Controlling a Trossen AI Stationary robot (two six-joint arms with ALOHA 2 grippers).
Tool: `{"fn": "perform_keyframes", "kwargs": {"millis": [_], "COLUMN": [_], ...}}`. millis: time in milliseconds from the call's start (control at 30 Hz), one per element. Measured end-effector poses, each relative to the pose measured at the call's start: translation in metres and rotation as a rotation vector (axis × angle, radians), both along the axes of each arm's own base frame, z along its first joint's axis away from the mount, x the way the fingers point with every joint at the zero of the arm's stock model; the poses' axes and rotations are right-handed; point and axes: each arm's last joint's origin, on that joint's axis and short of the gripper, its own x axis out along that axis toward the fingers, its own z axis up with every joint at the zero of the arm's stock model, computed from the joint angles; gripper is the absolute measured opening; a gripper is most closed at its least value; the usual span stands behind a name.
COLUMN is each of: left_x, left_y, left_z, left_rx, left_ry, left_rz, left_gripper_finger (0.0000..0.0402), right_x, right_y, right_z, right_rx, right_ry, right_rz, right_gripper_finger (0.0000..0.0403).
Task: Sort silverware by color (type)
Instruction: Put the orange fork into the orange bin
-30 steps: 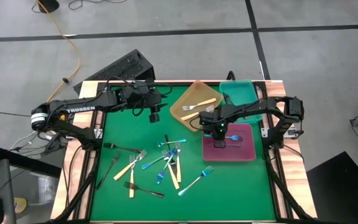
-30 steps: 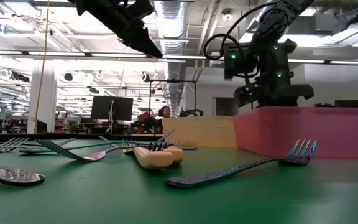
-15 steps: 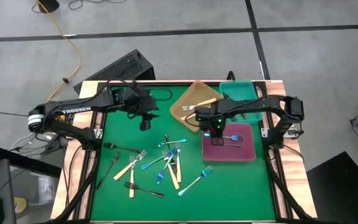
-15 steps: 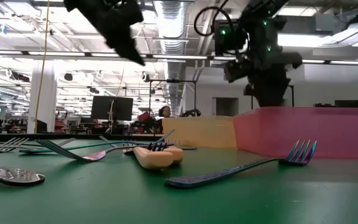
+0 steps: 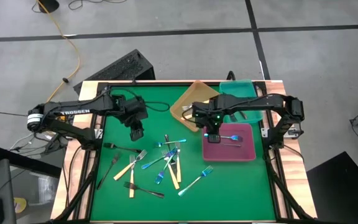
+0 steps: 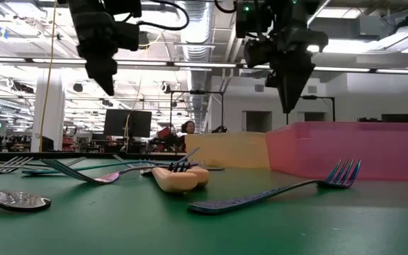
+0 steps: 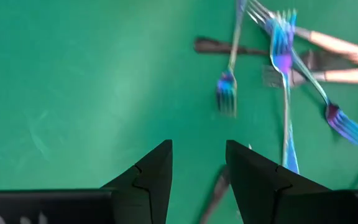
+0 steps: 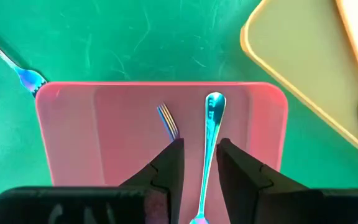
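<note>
Your left gripper (image 5: 136, 132) hangs above the green desk (image 5: 229, 186) with its fingers a narrow gap apart and nothing between them. The scattered forks (image 5: 160, 163) lie toward five o'clock from it, nearer this arm than the other. The closest iridescent blue fork (image 7: 230, 68) runs roughly across the fingers' closing line, so you need not turn the wrist to close across its handle. Crossed cream-handled forks (image 5: 174, 174) crowd that pile. Your right gripper (image 5: 211, 132) is also narrowly parted and empty, over the pink tray (image 5: 248, 154), where two forks lie; the orange tray (image 5: 182, 112) sits at eleven o'clock.
</note>
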Motion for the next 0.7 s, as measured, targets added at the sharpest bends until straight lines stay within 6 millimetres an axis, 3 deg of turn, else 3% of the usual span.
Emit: {"fn": "perform_keyframes", "kwargs": {"millis": [400, 700], "left_x": [0.006, 0.003], "left_y": [-0.05, -0.075], "left_z": [0.0, -0.001], "left_rx": [0.009, 0.004], "left_ry": [0.0, 0.031], "left_rz": [-0.229, -0.187], "left_gripper_finger": [0.0132, 0.0132], "right_x": [0.005, 0.01], "right_y": [-0.001, -0.001], "right_z": [0.003, 0.004], "right_rx": [-0.017, -0.026], "right_ry": [-0.054, -0.11], "right_rz": [0.051, 0.045], "right_gripper_finger": [0.0118, 0.0118]}}
